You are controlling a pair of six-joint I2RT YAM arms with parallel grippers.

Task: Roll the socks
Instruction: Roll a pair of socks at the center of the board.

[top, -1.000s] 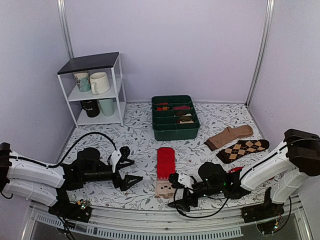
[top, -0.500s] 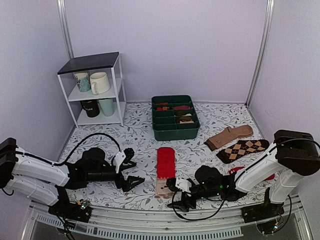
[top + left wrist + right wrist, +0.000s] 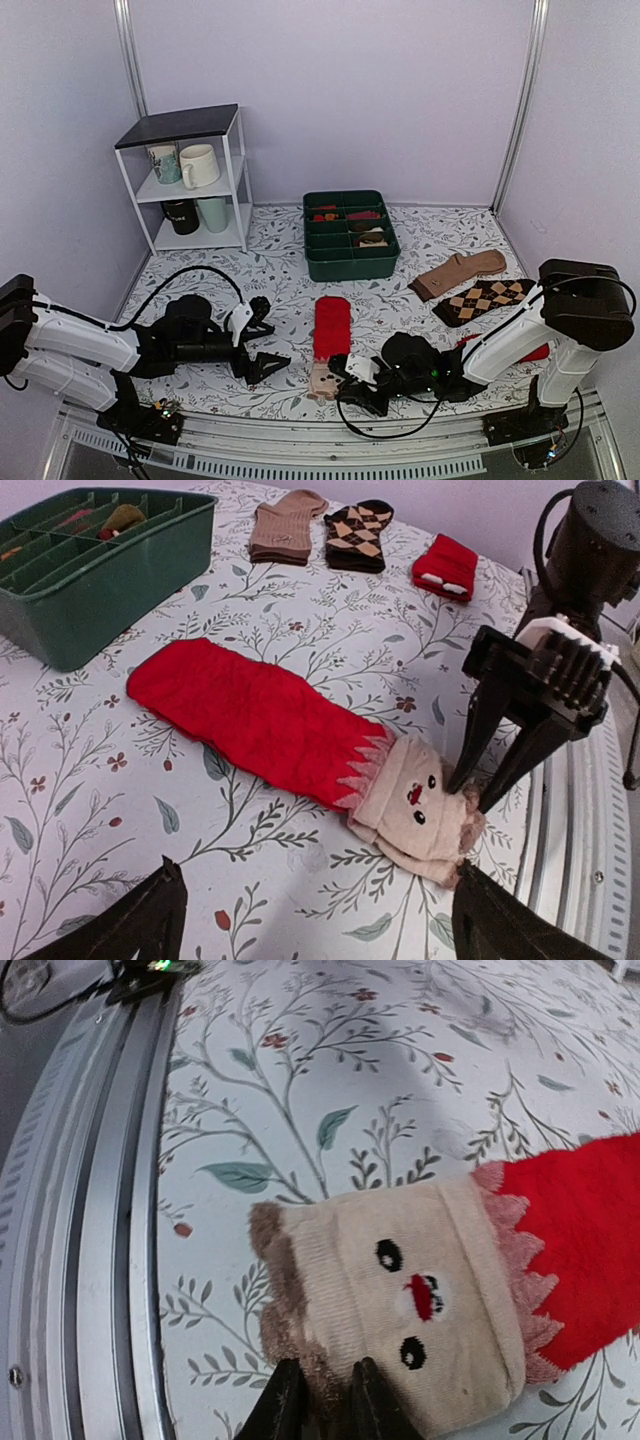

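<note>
The socks point(image 3: 331, 330) lie flat in a stack at the table's front centre, the red part pointing away and the beige face-printed end point(image 3: 324, 378) nearest the front edge. My right gripper point(image 3: 350, 384) is low at that end. In the right wrist view, the right gripper point(image 3: 322, 1388) is shut on the fuzzy brown edge of the beige end point(image 3: 420, 1290). My left gripper point(image 3: 272, 340) hovers open just left of the socks. In the left wrist view, the left gripper point(image 3: 318, 900) spans bare cloth before the beige end point(image 3: 425, 805), touching nothing.
A green compartment tray point(image 3: 350, 258) sits behind the socks. A white shelf point(image 3: 190, 125) with mugs stands at back left. On the right lie a brown sock point(image 3: 460, 272), an argyle sock point(image 3: 487, 298) and a folded red pair point(image 3: 446, 565). The metal front rail point(image 3: 90, 1210) runs close by.
My right gripper lowered onto the beige end and closed on its fuzzy edge. The left arm edged slightly right, its jaws staying open.
</note>
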